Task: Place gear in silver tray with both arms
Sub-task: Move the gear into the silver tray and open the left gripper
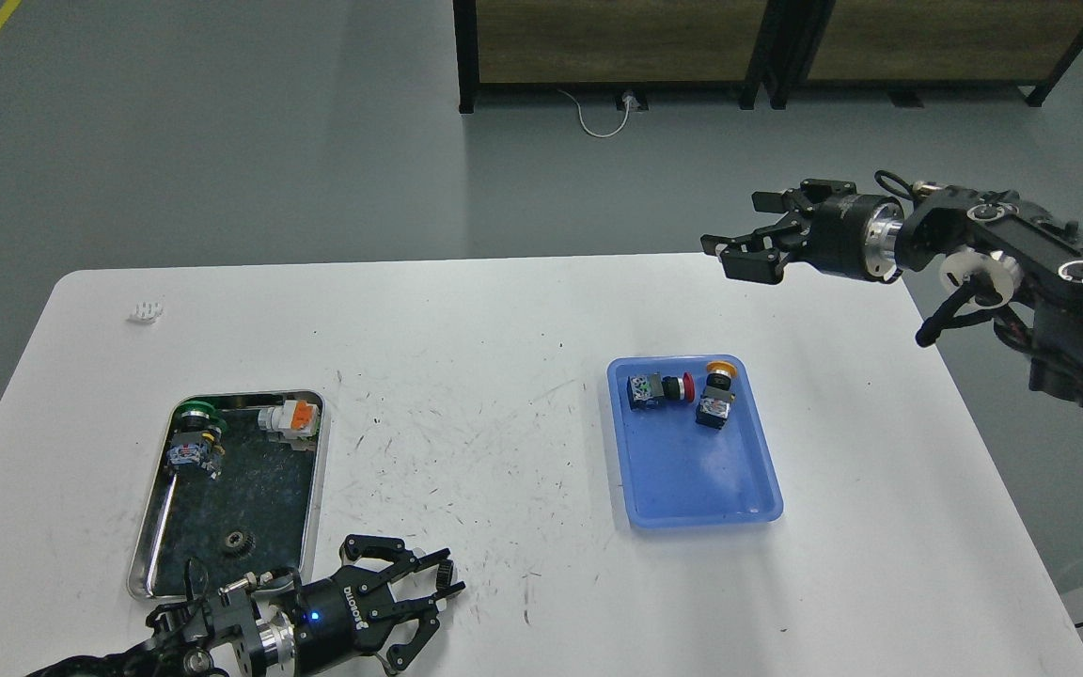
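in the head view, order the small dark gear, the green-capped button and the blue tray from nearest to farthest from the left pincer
1. Small dark gear, near end of the shiny silver metal tray, just left of the left pincer.
2. Green-capped push button, tray's far end.
3. Blue plastic tray, off to the right.

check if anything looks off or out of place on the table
One small white part lies alone near the table's far left corner, outside both trays. In the blue tray, two push buttons lie tipped on their sides. The tabletop is scuffed with dark marks. Nothing looks spilled or broken.
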